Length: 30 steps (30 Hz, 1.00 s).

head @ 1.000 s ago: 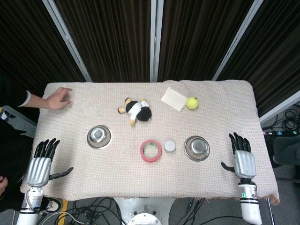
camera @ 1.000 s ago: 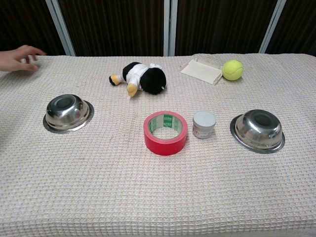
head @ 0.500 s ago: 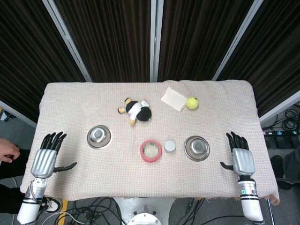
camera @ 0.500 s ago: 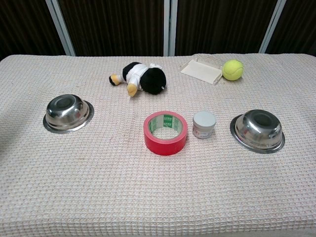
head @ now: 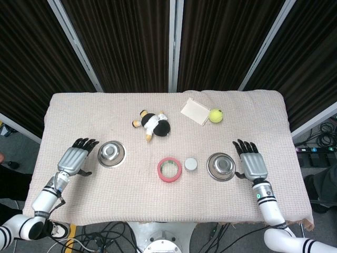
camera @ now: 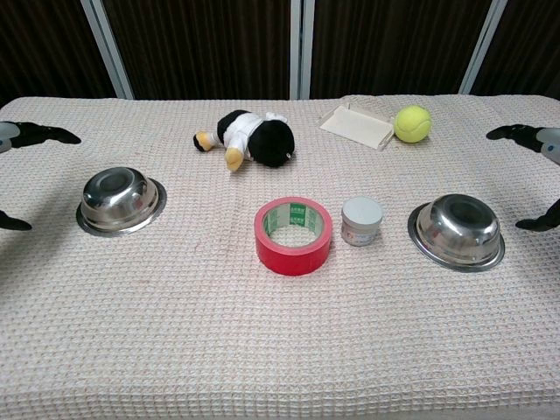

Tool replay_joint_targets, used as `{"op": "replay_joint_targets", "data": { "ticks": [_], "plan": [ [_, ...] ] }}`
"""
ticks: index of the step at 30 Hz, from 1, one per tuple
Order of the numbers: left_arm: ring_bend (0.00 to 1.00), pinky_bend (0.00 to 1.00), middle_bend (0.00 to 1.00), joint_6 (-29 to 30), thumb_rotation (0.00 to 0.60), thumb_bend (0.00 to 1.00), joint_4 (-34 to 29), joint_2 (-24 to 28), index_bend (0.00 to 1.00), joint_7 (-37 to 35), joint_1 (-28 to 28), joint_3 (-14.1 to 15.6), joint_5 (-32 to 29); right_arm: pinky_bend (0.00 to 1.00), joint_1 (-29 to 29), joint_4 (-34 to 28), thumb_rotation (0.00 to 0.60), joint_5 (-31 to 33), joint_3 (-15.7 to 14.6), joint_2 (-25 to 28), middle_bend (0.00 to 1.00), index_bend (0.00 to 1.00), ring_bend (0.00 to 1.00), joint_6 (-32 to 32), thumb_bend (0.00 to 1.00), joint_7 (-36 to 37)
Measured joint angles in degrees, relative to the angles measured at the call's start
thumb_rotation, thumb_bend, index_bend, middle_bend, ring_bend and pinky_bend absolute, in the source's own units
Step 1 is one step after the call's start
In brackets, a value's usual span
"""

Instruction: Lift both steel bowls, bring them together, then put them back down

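Two steel bowls stand upside down on the cloth: the left bowl [head: 111,153] [camera: 121,199] and the right bowl [head: 220,166] [camera: 457,229]. My left hand [head: 76,159] hovers just left of the left bowl, fingers spread, holding nothing; the chest view shows only its dark fingertips [camera: 39,134] at the left edge. My right hand [head: 250,163] is just right of the right bowl, likewise spread and empty, with its fingertips [camera: 516,132] at the chest view's right edge. Neither hand touches a bowl.
Between the bowls lie a red tape roll [head: 169,169] [camera: 293,234] and a small white jar [head: 190,164] [camera: 361,220]. Farther back are a plush toy [head: 152,124] [camera: 248,137], a white box [head: 195,112] [camera: 356,126] and a tennis ball [head: 215,115] [camera: 412,123].
Both hands moved inward from the table's outer edges to beside their bowls. A person's hand at the far left corner has withdrawn from the table. The bowls have not moved.
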Motion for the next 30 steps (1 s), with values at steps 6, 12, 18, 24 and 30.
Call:
{"op": "replay_joint_targets", "data": {
  "ticks": [6, 12, 18, 24, 30],
  "plan": [
    [0.0, 0.05, 0.05, -1.3, 0.6, 0.03, 0.85, 0.0, 0.09, 0.44, -2.56, -0.15, -0.76, 0.0, 3.13, 0.34, 0.6, 6.08, -0.85, -1.8, 0.0, 0.0, 0.0, -3.14, 0.03, -4.67],
    [0.0, 0.06, 0.02, -1.59, 0.6, 0.03, 2.91, -1.79, 0.07, -1.09, -4.15, 0.34, 0.44, 0.0, 6.05, 1.8, 0.6, 10.09, -1.66, -3.94, 0.0, 0.0, 0.0, -4.74, 0.03, -6.56],
    [0.0, 0.07, 0.01, -2.6, 0.6, 0.03, 7.53, -4.38, 0.06, -4.19, -5.71, 1.33, 1.64, 0.0, 7.85, 2.91, 0.6, 12.36, -2.36, -4.91, 0.0, 0.0, 0.0, -5.58, 0.03, -6.92],
    [0.0, 0.07, 0.01, -4.88, 0.6, 0.03, 10.53, -5.6, 0.06, -7.3, -7.82, 1.92, 2.06, 0.0, 9.02, 3.54, 0.6, 13.63, -2.97, -5.13, 0.0, 0.0, 0.0, -5.71, 0.03, -6.78],
    [0.0, 0.1, 0.01, -7.41, 0.6, 0.03, 11.08, -5.8, 0.08, -9.87, -10.17, 2.38, 2.79, 0.0, 10.08, 4.52, 0.6, 15.08, -3.62, -5.6, 0.0, 0.0, 0.0, -5.9, 0.03, -6.7]
  ]
}}
